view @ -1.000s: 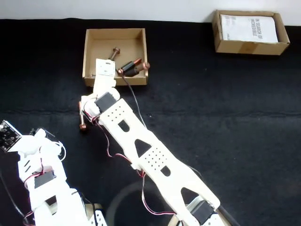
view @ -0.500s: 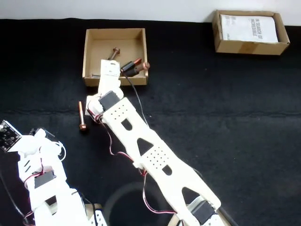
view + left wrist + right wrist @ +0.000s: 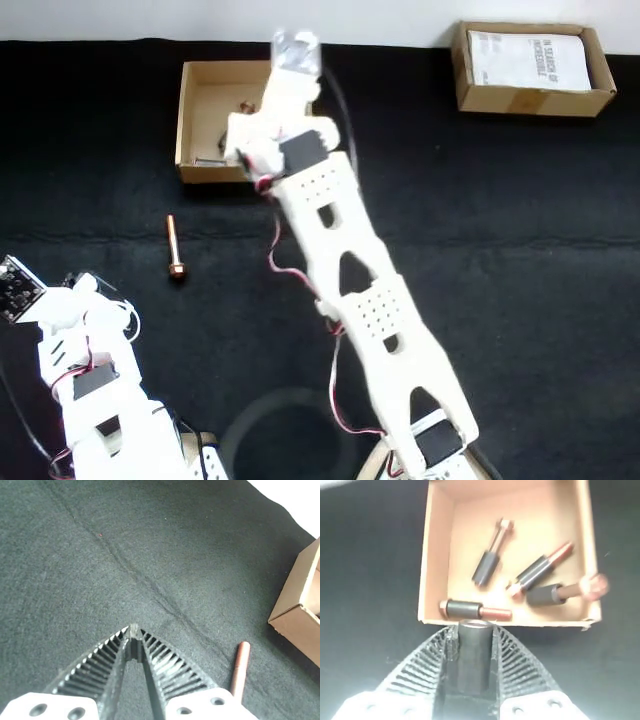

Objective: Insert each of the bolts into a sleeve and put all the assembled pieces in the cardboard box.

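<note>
Between the ribbed black fingers (image 3: pixel 520 666) of the right gripper (image 3: pixel 473 629) sits a sleeve (image 3: pixel 474 661), a dark, matte, round tube with a hollow end. The jaws are parted only by its width and press on it from both sides. Its open end points at the box (image 3: pixel 436 550) and lies close to the wall nearest the gripper; whether it touches that wall cannot be told.

The box is plain brown cardboard, square, shallow and open-topped. Four assembled pieces lie on its floor, each a copper-coloured bolt with a dark sleeve on its shank. One (image 3: pixel 472 610) lies flat along the near wall. One (image 3: pixel 491 556) lies near the middle, its head toward the far wall. Two more (image 3: pixel 538 571) (image 3: pixel 561 592) lie slanted, side by side, toward one side wall.

From above, the white, perforated right arm (image 3: pixel 345 270) stretches across the table and hides part of the box (image 3: pixel 188 110).

A loose bolt (image 3: pixel 174 246), thin, straight and coppery, lies on the cloth (image 3: pixel 500 250) apart from the box, on the left arm's (image 3: pixel 90 385) side. The cloth is black and felt-like, with a faint crease.

The left gripper (image 3: pixel 132 630) hangs above this cloth with its toothed jaws closed tip to tip, gripping nothing; the bolt lies near it.

A second box (image 3: pixel 530 100), also cardboard, stands at the table's far corner with a printed sheet (image 3: pixel 528 58) inside.
</note>
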Tool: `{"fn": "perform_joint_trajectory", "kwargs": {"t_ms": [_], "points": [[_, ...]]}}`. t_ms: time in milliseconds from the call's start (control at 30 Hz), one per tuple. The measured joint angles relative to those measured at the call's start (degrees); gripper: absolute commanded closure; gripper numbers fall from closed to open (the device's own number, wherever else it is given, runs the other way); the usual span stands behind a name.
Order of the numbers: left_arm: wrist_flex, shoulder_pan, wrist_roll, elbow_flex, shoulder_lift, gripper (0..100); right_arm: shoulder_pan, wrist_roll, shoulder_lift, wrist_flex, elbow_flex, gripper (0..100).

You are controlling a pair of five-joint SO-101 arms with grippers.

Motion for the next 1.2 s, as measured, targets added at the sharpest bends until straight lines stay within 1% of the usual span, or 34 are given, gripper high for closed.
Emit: {"fn": "perform_joint_trajectory", "kwargs": {"t_ms": [133,567,700,833,900,1000,1133,1200], "points": [[0.0,0.0,0.0,0.0,0.0,99,2.29,1.41,-7.82,4.13,0.0,99.2],[0.97,0.18,0.0,0.0,0.0,99,11.52,15.03,-47.82,13.45,-0.18,99.2],[0.97,0.18,-0.35,0.0,0.0,99,18.37,16.7,-57.23,13.71,-0.18,99.2],[1.23,0.18,-5.45,0.0,0.0,99,27.6,17.14,-64.88,13.8,-0.26,99.2],[3.08,0.18,-7.3,0.0,0.0,99,32.44,17.14,-67.96,13.8,-0.26,99.2],[6.07,0.18,-9.05,0.0,0.0,99,37.01,17.23,-72.53,13.8,-0.35,99.2],[9.76,0.18,-11.08,-0.18,0.0,99,38.68,17.23,-78.95,13.8,-0.44,99.2],[14.15,0.18,-11.52,-1.32,0.0,99,38.86,17.23,-81.93,13.8,-0.62,99.2]]}}
